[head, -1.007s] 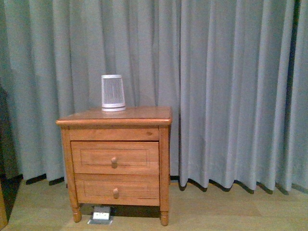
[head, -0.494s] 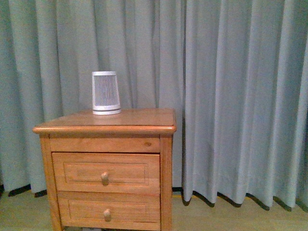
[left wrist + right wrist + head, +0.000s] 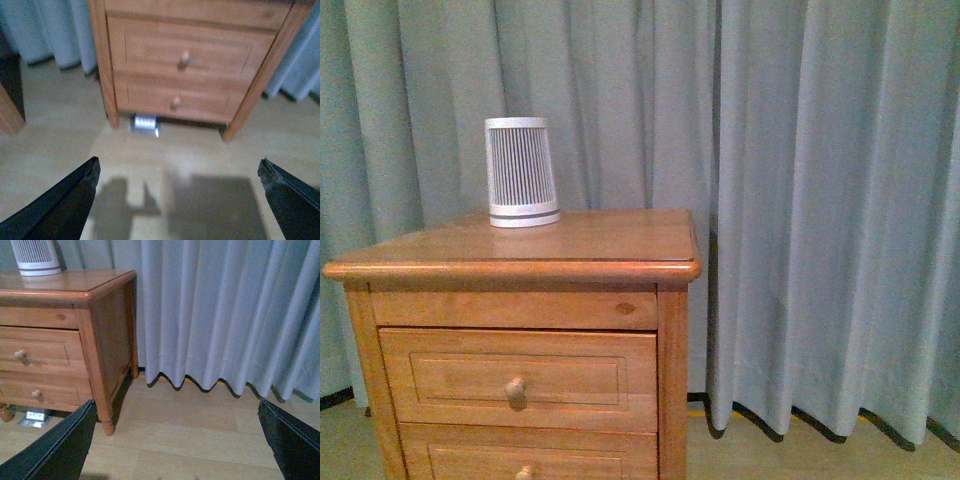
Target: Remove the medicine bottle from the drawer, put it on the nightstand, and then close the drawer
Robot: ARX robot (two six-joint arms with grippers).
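The honey-brown nightstand (image 3: 590, 240) fills the lower left of the front view. Its upper drawer (image 3: 440, 385) is shut, with a round knob (image 3: 514, 388). The medicine bottle is hidden. Neither gripper shows in the front view. In the left wrist view the nightstand (image 3: 250, 100) stands ahead with the upper drawer (image 3: 150, 50) shut; my left gripper (image 3: 180, 200) is open and empty above the floor. In the right wrist view the nightstand (image 3: 107, 315) is off to one side, its upper drawer (image 3: 45, 352) shut; my right gripper (image 3: 177, 440) is open and empty.
A white ribbed tapered device (image 3: 521, 172) stands on the nightstand's top at the back left. Grey-blue curtains (image 3: 820, 200) hang behind. A small white box (image 3: 144, 124) lies on the floor under the nightstand. A dark wooden piece (image 3: 7, 107) stands at the left wrist view's edge.
The front view has closed in on the nightstand, which now looks larger and sits further left and lower; its feet and the floor box have left the view.
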